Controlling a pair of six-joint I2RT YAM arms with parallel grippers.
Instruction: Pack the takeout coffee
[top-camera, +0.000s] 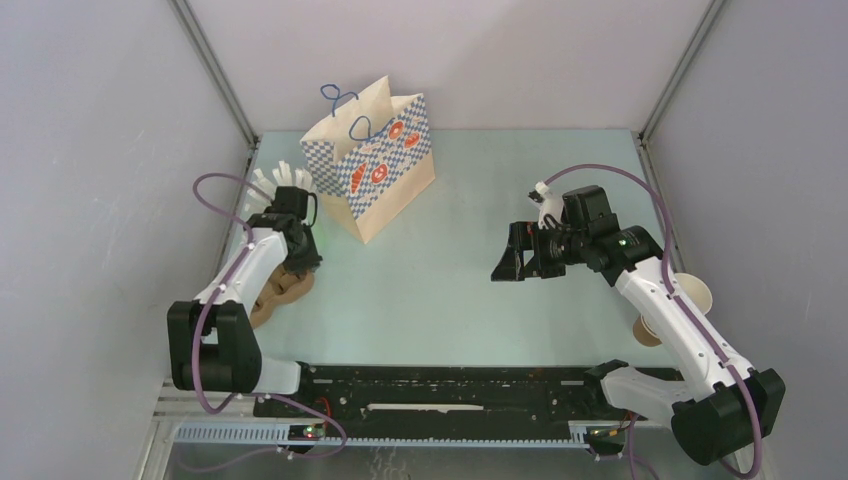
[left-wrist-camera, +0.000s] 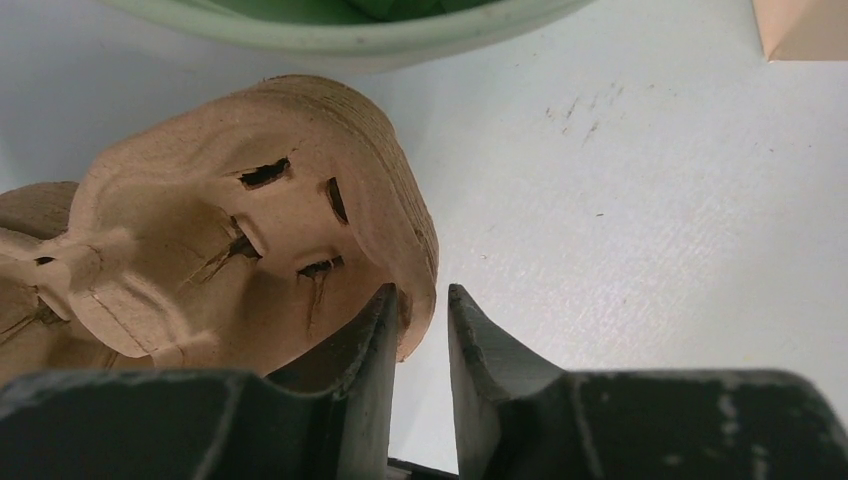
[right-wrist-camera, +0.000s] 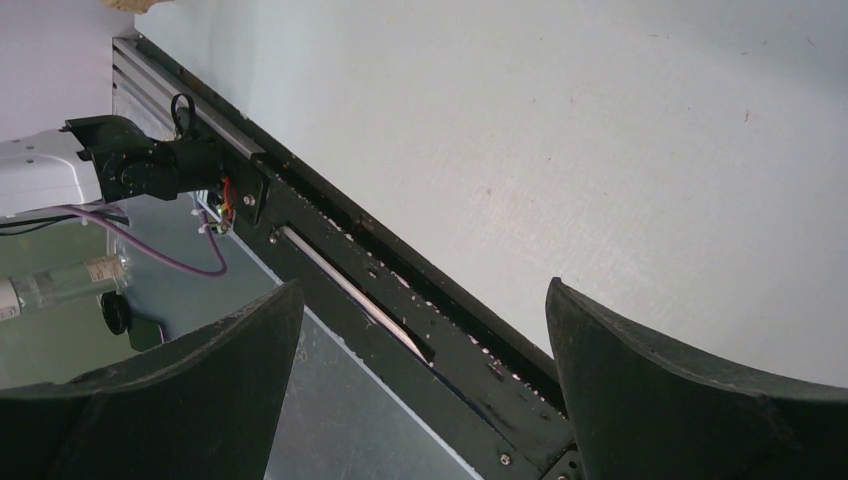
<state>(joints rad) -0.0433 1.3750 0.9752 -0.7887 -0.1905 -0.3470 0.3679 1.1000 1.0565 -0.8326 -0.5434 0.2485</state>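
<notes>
The takeout coffee with its black lid shows in no view. The checkered paper bag (top-camera: 375, 165) stands open at the back left of the table. My left gripper (top-camera: 300, 250) is low over a stack of brown pulp cup carriers (top-camera: 285, 290). In the left wrist view its jaws (left-wrist-camera: 422, 290) are nearly together, with the rim of the top carrier (left-wrist-camera: 200, 260) visible between them. My right gripper (top-camera: 520, 262) hangs above the table's right-middle. It is wide open and empty, also in the right wrist view (right-wrist-camera: 425, 285).
A pale green cup of white sticks (top-camera: 275, 185) stands behind the left gripper, its rim (left-wrist-camera: 350, 25) just beyond the carriers. Lidless tan paper cups (top-camera: 680, 300) lie at the right edge. A black rail (top-camera: 440, 400) runs along the near edge.
</notes>
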